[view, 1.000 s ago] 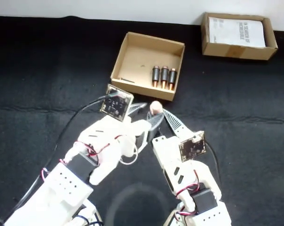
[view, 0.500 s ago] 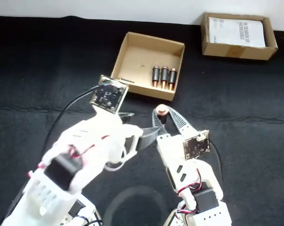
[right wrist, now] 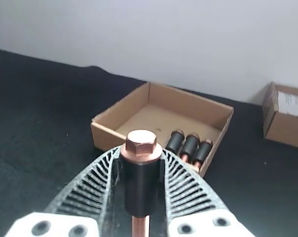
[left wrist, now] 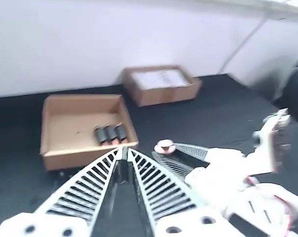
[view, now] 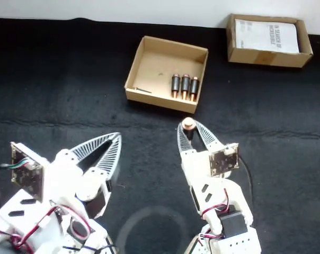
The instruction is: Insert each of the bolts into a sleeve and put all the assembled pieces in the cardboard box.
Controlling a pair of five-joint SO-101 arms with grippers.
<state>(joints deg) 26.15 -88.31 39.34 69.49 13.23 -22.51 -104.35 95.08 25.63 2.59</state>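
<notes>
The right gripper (view: 188, 133) is clamping the sleeved bolt (view: 188, 125) just outside the cardboard box (view: 159, 100), likely needing to clear its wall before releasing beside the three pieces (view: 184, 86) inside.

- The surface (view: 43, 79) is covered in black, felt-like cloth.
- A plain white wall (right wrist: 188, 39) runs right behind it, evenly lit.
- A small spare box (view: 268, 39) holding a printed sheet sits by the wall.
</notes>
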